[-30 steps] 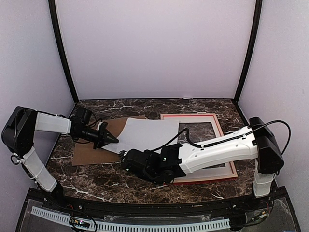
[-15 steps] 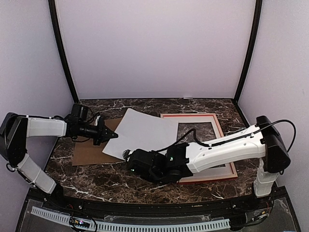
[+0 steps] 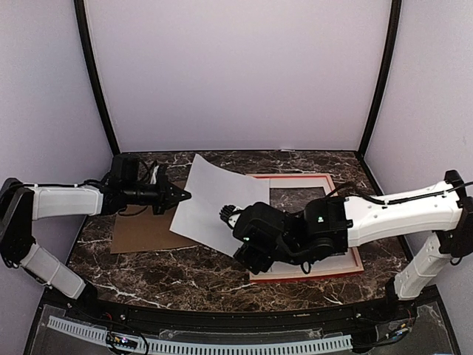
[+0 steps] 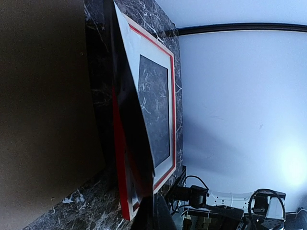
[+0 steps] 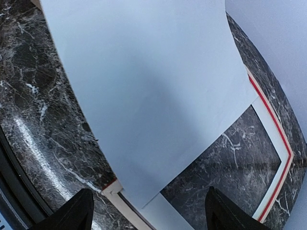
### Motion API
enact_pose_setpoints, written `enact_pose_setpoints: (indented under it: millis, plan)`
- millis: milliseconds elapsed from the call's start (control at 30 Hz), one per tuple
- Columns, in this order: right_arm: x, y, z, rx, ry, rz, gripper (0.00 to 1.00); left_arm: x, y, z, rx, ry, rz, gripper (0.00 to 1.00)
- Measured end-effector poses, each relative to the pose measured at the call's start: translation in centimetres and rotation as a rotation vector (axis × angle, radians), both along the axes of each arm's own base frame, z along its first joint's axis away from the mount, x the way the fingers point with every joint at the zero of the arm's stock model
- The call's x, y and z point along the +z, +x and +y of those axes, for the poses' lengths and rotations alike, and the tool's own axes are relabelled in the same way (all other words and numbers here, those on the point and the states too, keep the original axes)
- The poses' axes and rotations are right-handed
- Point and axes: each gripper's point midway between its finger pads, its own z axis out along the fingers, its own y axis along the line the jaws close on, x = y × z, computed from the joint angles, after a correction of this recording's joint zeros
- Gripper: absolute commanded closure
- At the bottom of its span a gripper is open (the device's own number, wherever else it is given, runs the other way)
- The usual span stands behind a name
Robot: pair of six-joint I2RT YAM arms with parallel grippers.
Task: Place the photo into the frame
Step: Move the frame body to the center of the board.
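Photo pinched at its left edge, partly over the frame

Left gripper (image 3: pixel 179 196), at middle left of the overhead view, has its jaws together on the left edge of the photo (image 3: pixel 222 200). The photo shows its plain white back, with one corner reaching toward top centre. Its right part lies over the left side of the red-railed frame (image 3: pixel 303 176), which fills the right half of the view on the dark marble table (image 3: pixel 185 277) and holds a white mat (image 3: pixel 295 183). Right gripper (image 3: pixel 230 216) is over the photo's near part at centre. Its fingers (image 5: pixel 79 213) are spread wide with nothing between them, and whether they touch the sheet cannot be told. Brown cardboard (image 3: pixel 137 233) lies at lower left, beneath the left gripper.
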Motion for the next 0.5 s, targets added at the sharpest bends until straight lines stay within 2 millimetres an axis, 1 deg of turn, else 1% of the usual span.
enact_pose_setpoints:
  millis: [33, 100, 167, 233, 267, 300, 367, 433, 500]
  plan:
    - [0.0, 0.5, -0.8, -0.030, 0.004, 0.014, 0.19, -0.1, -0.1, -0.3, -0.002, 0.001, 0.000, 1.00]
    - [0.1, 2.4, -3.1, -0.119, 0.011, 0.035, 0.19, -0.6, -0.2, -1.0, -0.003, 0.012, 0.005, 1.00]
    - [0.4, 5.4, -5.9, -0.242, 0.032, 0.057, 0.19, -1.0, -0.4, -1.6, -0.001, 0.026, 0.009, 1.00]
    - [0.5, 8.7, -9.3, -0.381, 0.058, 0.077, 0.18, -1.3, -0.5, -2.0, 0.005, 0.041, 0.006, 1.00]
    - [0.4, 9.8, -10.7, -0.436, 0.067, 0.085, 0.18, -1.4, -0.6, -2.1, 0.009, 0.048, 0.004, 1.00]
    - [0.1, 11.3, -12.6, -0.504, 0.078, 0.102, 0.18, -1.4, -0.6, -2.2, 0.011, 0.054, 0.000, 1.00]
    - [-1.1, 13.2, -16.4, -0.627, 0.084, 0.141, 0.18, -1.7, -0.7, -2.4, 0.016, 0.072, -0.002, 0.99]
    - [-2.7, 14.6, -20.1, -0.737, 0.081, 0.189, 0.18, -2.0, -0.7, -2.3, 0.021, 0.093, -0.002, 0.98]
    - [-4.3, 15.2, -23.2, -0.827, 0.081, 0.245, 0.19, -2.1, -0.6, -2.2, 0.025, 0.115, -0.010, 0.97]
